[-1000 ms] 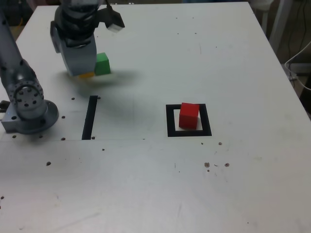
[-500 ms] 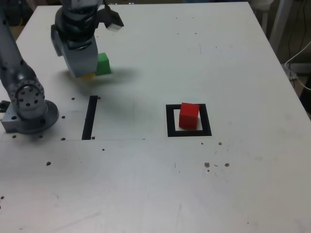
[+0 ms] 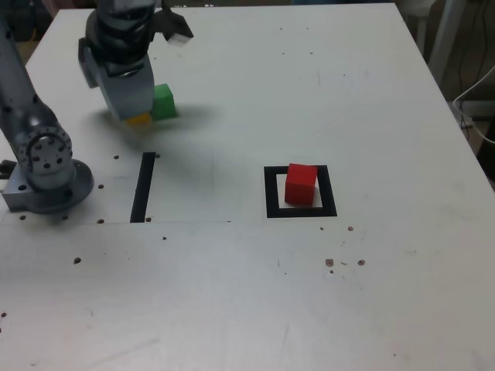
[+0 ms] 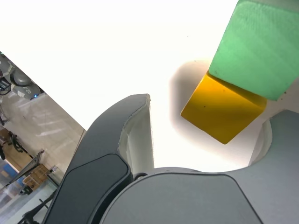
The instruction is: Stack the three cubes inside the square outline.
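Observation:
The red cube (image 3: 301, 184) sits inside the square outline (image 3: 272, 202) at the exterior view's centre right. Far back on that view's left, the green cube (image 3: 163, 101) and the yellow cube (image 3: 139, 119) rest on the table touching each other. My gripper (image 3: 130, 107) hangs low over the yellow cube and hides most of it. In the wrist view the yellow cube (image 4: 222, 109) lies between my open fingers (image 4: 135, 130), with a clear gap to one finger. The green cube (image 4: 257, 51) sits just past it, outside the jaws.
A straight black strip (image 3: 142, 187) lies on the table in front of the gripper. The arm's base (image 3: 46, 166) stands at the exterior view's left edge. Small dark specks dot the white table (image 3: 255, 294).
The gripper has barely moved over the yellow cube. None of the cubes has moved.

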Controlling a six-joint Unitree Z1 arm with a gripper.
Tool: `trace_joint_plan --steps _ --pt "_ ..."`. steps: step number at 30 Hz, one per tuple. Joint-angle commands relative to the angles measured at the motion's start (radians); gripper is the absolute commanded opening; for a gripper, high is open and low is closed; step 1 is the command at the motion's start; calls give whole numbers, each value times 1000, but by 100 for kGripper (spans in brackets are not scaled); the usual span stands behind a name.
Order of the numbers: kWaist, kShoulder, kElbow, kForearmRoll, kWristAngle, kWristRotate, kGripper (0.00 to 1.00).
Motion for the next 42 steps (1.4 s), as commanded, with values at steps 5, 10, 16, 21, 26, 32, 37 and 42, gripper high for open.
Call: trace_joint_plan --steps 5,10,16,21,26,32,37,42 --pt "2 -6 1 -20 -1 2 79" --pt "2 -4 8 -29 -18 2 76" --pt "10 -2 11 -54 -70 0 66" --pt "23 -7 11 -49 -74 0 64" --pt "33 -4 10 -50 -62 2 64" --pt "40 3 8 -63 -59 2 60" --pt "42 3 9 -72 -69 2 57" --pt "42 1 5 -86 -93 4 52"
